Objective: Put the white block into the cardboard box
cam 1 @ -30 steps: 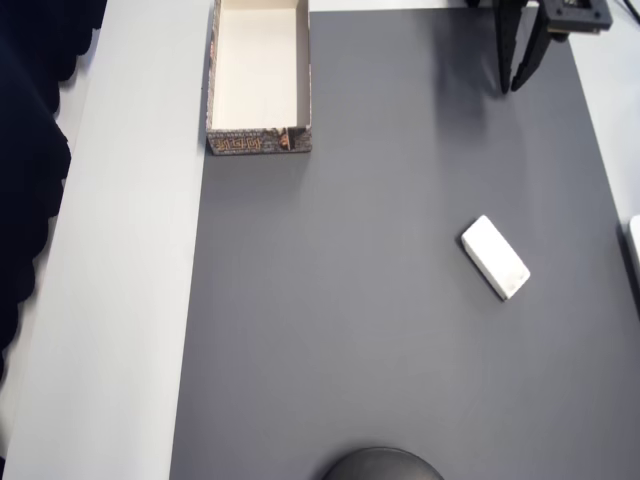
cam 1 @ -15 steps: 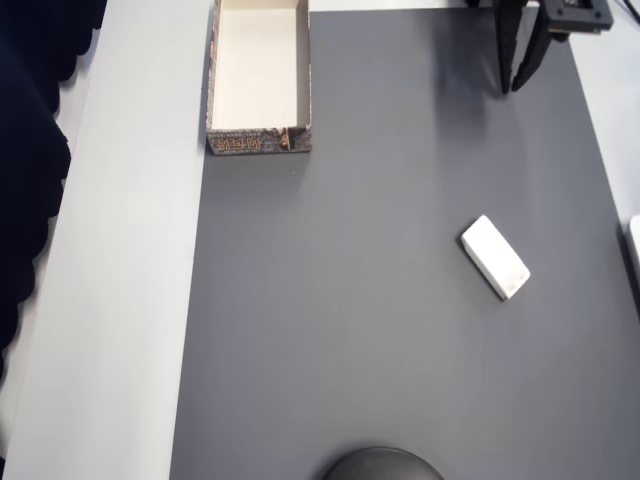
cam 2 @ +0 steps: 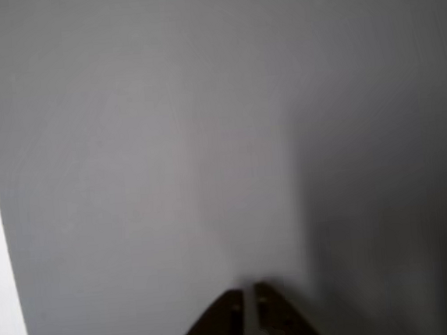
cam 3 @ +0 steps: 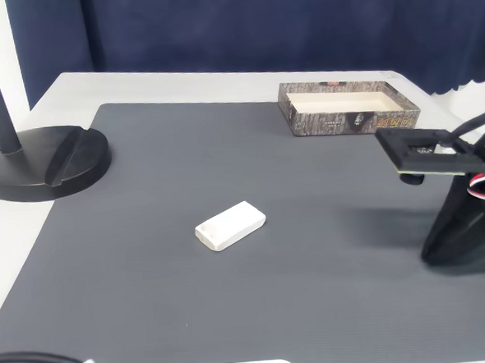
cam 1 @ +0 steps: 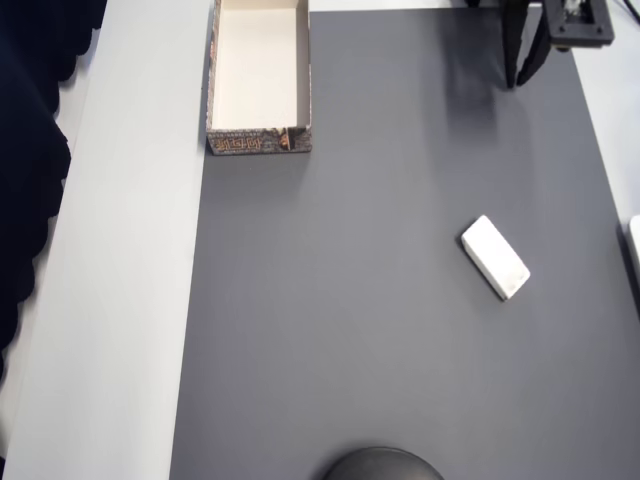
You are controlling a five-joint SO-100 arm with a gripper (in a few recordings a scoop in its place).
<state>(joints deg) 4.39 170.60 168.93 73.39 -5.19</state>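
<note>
Overhead view: white block [cam 1: 495,257] lies well apart from cardboard box [cam 1: 259,140].

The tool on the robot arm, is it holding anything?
No, the tool holds nothing. Its fingers are nearly shut on empty air over the grey mat. The white block lies alone there.

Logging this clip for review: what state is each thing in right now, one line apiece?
white block: lying flat on the grey mat, untouched, outside the box.
cardboard box: open-topped, empty, upright.
gripper: shut or nearly so, holding nothing, apart from the block.
grey mat: flat on the table.
</note>
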